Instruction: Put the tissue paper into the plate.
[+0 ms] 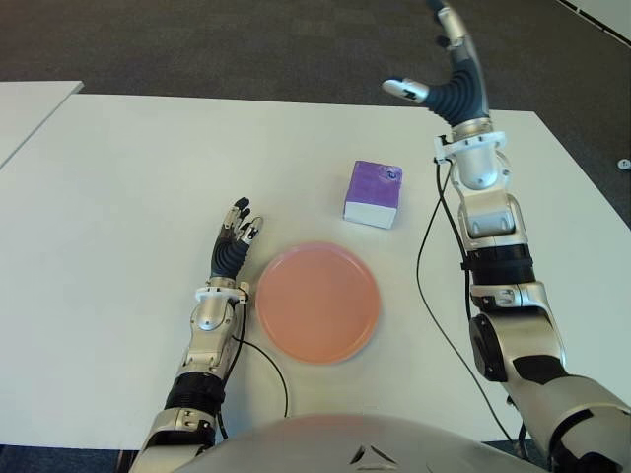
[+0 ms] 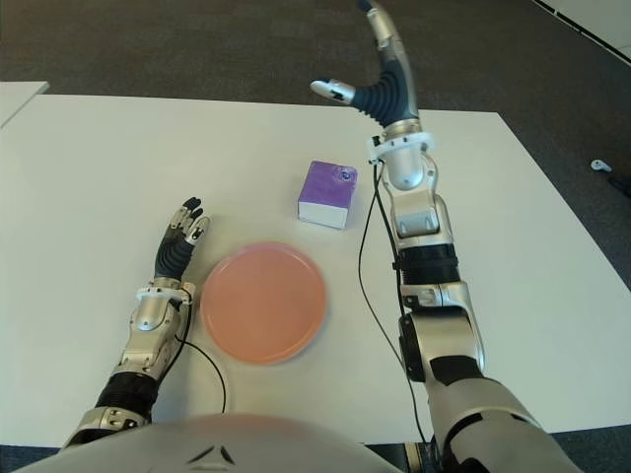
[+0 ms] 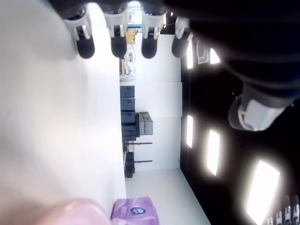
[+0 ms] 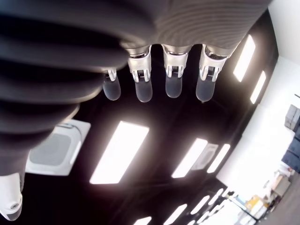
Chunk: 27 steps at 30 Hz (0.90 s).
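The purple tissue pack (image 1: pixel 374 193) sits just beyond the pink plate (image 1: pixel 317 302), the right hand (image 1: pixel 449 74) raised open-fingered past it, the left hand (image 1: pixel 233 244) open beside the plate.

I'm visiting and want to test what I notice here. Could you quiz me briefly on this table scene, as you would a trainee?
1. True or false: the purple tissue pack already lies in the pink plate.
2. Which hand is raised high beyond the pack, fingers spread? A) left hand B) right hand
3. Fill in: the left hand shows beside the plate, on its ____ side.

Key:
1. False; the pack stands on the white table, apart from the plate and beyond it.
2. B
3. Left; it holds nothing.
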Motion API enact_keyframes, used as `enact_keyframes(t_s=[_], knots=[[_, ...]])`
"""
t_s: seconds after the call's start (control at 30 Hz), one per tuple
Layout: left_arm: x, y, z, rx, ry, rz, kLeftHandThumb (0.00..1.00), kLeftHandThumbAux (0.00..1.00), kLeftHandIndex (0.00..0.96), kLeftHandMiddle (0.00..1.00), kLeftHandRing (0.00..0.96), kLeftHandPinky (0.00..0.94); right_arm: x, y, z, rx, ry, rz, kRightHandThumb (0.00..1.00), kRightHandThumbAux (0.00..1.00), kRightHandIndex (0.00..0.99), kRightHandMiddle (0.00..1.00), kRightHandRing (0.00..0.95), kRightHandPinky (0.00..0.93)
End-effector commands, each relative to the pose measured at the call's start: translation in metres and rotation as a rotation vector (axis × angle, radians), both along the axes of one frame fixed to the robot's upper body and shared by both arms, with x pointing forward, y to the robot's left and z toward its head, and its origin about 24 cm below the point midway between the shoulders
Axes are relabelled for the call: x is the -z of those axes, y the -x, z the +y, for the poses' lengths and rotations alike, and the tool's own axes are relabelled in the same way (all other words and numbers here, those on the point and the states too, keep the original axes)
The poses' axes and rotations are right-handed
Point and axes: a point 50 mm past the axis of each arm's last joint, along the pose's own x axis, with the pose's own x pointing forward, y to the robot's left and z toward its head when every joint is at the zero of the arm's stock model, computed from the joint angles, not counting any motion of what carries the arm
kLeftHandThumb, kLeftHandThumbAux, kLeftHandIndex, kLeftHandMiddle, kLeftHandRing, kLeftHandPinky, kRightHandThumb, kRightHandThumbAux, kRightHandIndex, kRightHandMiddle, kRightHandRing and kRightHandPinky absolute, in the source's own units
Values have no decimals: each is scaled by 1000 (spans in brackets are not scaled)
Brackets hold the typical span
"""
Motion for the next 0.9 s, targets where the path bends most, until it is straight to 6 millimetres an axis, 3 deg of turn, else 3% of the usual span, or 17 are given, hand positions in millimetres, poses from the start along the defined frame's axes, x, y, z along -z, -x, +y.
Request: enact_keyframes(t_s=[0.03, 0.3, 0.6, 0.9], knots=[[13, 8, 0, -16, -1, 76, 0, 420, 0, 0, 0, 0, 16, -20, 32, -42, 133, 101, 261, 478, 0, 0, 0, 0], [13, 9, -1, -20, -1, 86, 0, 424, 0, 0, 0, 0, 48, -24, 42, -203, 315, 277, 229, 406, 0, 0, 0, 0], [12, 8, -1, -34, 4, 92, 0, 422, 0, 0, 0, 0, 78, -30, 40, -197, 445, 315, 197, 379, 0, 0, 0, 0], [12, 9, 0, -33, 7, 85, 0, 426, 0, 0, 0, 0, 86, -33, 34, -188, 505, 317, 175, 397, 0, 0, 0, 0]])
